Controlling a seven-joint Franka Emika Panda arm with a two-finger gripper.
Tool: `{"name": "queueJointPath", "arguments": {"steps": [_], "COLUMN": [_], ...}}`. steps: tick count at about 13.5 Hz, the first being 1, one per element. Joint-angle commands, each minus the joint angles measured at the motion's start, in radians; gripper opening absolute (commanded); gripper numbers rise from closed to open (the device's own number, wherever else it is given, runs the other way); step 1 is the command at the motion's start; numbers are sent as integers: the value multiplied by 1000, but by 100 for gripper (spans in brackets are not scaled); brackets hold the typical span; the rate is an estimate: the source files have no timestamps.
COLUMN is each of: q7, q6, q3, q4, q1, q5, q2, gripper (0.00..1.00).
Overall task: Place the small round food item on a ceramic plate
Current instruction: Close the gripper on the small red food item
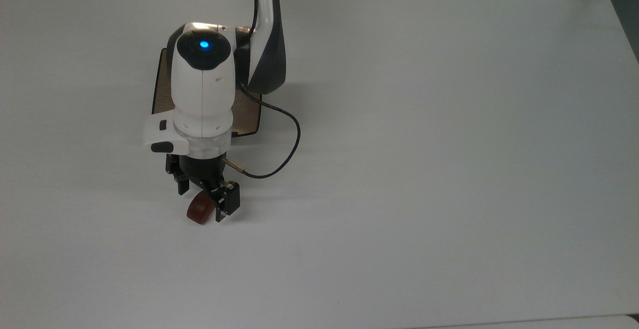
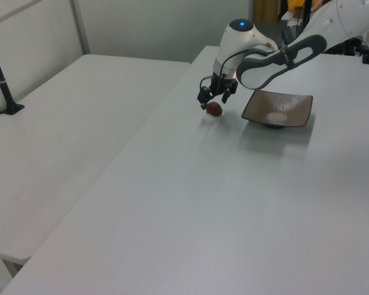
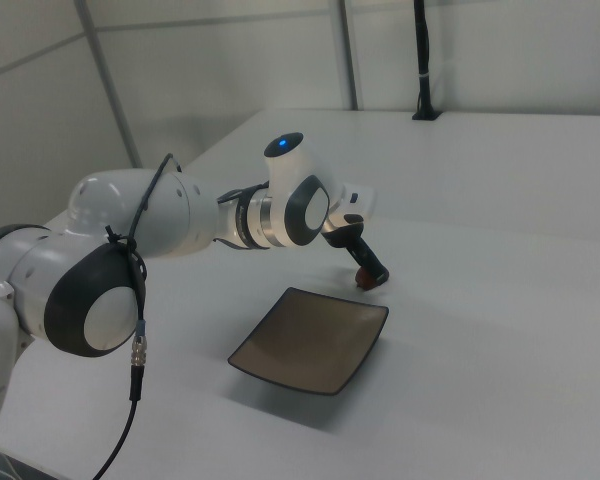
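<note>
The small round food item (image 1: 197,212), a dark reddish-brown glossy lump, lies on the white table (image 1: 449,144) in the lower left of the top view. My gripper (image 1: 201,201) has come down over it and stands open, one finger on each side of the lump, not closed on it. In the left view the food item (image 2: 215,110) sits right under the gripper (image 2: 209,102). The ceramic plate (image 1: 250,113), square and beige-brown with a dark rim, lies just behind, mostly hidden by my arm in the top view. The right view has the plate (image 3: 312,340) in full, in front of the food item (image 3: 364,280).
The white table stretches wide to the top view's right. A second white table (image 2: 61,141) adjoins at the left view's left, with a black post (image 2: 3,86) on it. The arm's black cable (image 1: 284,154) loops beside the wrist.
</note>
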Motion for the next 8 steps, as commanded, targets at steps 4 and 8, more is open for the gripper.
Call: {"name": "queueJointPath", "arguments": {"steps": [4, 8], "q7": [21, 2], "q6": [12, -3], "q3": [6, 16], "q4": [30, 25], "q1": [2, -13], "q5": [-50, -53], "q2": [34, 6], "gripper": [4, 4]}}
